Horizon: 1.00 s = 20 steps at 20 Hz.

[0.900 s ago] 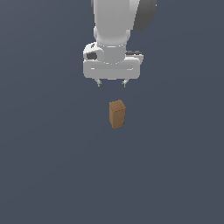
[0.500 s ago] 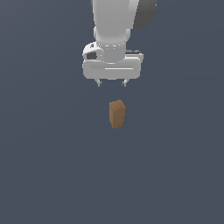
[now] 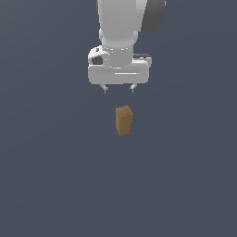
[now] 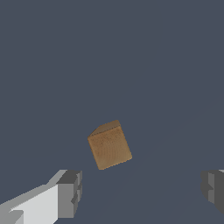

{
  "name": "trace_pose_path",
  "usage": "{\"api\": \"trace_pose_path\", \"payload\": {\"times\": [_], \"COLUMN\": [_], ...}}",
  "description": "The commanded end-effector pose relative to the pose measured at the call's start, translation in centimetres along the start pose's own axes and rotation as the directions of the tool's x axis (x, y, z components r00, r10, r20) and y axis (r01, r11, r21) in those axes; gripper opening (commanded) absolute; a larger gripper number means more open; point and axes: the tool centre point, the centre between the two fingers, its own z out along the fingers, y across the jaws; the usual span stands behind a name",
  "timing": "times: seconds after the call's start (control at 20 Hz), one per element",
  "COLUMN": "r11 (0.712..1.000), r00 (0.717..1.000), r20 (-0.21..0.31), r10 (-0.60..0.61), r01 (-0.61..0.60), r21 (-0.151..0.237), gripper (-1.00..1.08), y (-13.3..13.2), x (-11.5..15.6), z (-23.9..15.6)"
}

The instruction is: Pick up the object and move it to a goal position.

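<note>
A small plain orange-brown block (image 3: 124, 120) stands upright on the flat dark grey surface in the exterior view. It also shows in the wrist view (image 4: 109, 145), seen from above. My white gripper (image 3: 119, 88) hangs above the block, apart from it. It is open and empty, with its two fingers spread wide. In the wrist view the gripper (image 4: 142, 192) has one grey fingertip (image 4: 70, 192) on one side and the other at the picture's edge (image 4: 213, 190), and the block lies beyond the gap between them.
The plain dark grey surface (image 3: 55, 176) extends all around the block. No goal marker shows in either view.
</note>
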Motion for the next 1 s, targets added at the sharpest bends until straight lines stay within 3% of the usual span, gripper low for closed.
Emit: {"api": "trace_pose_path", "payload": {"times": [0.0, 0.4, 0.95], "r11": [1.000, 0.992, 0.947], "r00": [1.000, 0.992, 0.947], "r20": [0.001, 0.001, 0.005], "r10": [-0.016, -0.129, -0.322], "r01": [0.016, 0.129, 0.322], "r21": [-0.001, -0.008, -0.017], "gripper": [1.00, 1.00, 1.00], "y": [-0.1, -0.9, -2.2], "x": [0.0, -0.4, -1.9], "z": [0.6, 4.6, 11.2]}}
